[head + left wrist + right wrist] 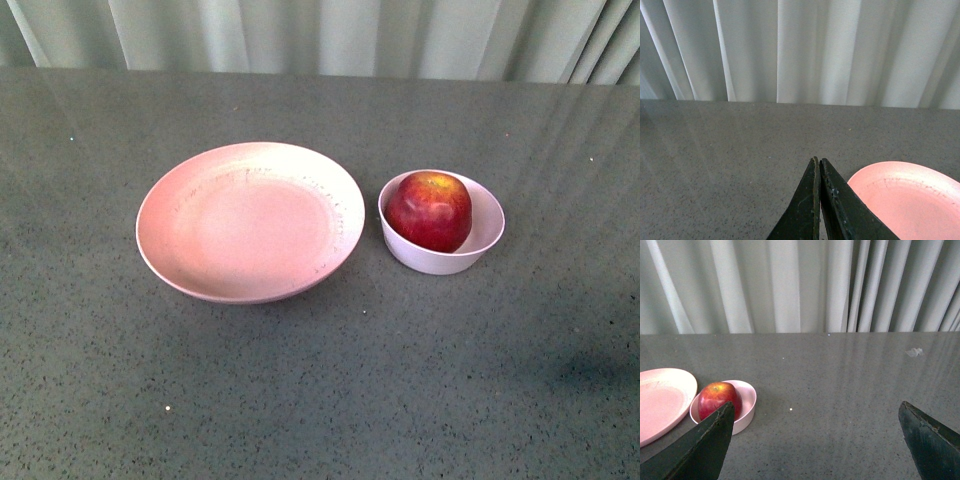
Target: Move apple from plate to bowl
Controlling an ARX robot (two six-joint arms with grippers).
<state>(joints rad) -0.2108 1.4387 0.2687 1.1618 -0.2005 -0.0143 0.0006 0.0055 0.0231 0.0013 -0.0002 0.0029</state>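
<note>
The dark red apple (pixel 429 210) sits inside the small pale bowl (pixel 487 236), right of the wide salmon-pink plate (pixel 250 221), which holds nothing. Neither arm shows in the front view. In the right wrist view the apple (pixel 717 398) is in the bowl (pixel 747 405) beside the plate (pixel 662 402); my right gripper (pixel 816 412) is open and empty, well back from the bowl over bare table. In the left wrist view my left gripper (pixel 817 161) is shut and empty, with the plate (pixel 910 197) close beside it.
The grey speckled table (pixel 320 390) runs back to pale pleated curtains (pixel 320 35). A small white scrap (pixel 914 352) lies on the table far from the bowl in the right wrist view.
</note>
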